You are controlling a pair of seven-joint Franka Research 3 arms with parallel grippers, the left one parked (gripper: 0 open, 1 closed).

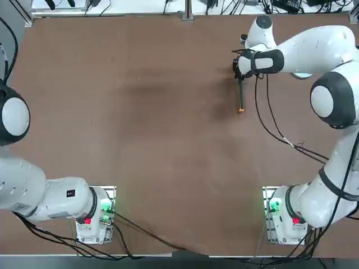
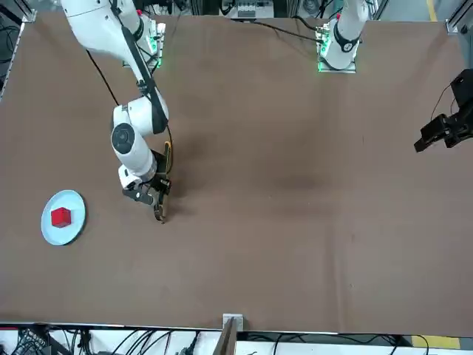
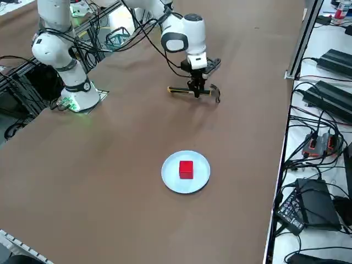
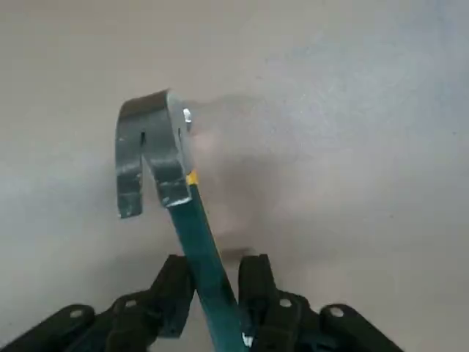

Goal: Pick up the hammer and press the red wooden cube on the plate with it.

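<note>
Plainly, the right claw (image 4: 218,282) grips the hammer (image 4: 201,253) by its green handle; its forked head is grey metal.

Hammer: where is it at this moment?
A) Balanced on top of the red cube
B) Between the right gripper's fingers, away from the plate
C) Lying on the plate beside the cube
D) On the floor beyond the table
B: the hammer runs between the fingers of the right gripper, well apart from the plate.

The brown table (image 3: 110,181) bears a round, pale-blue plate (image 3: 171,175).
</note>
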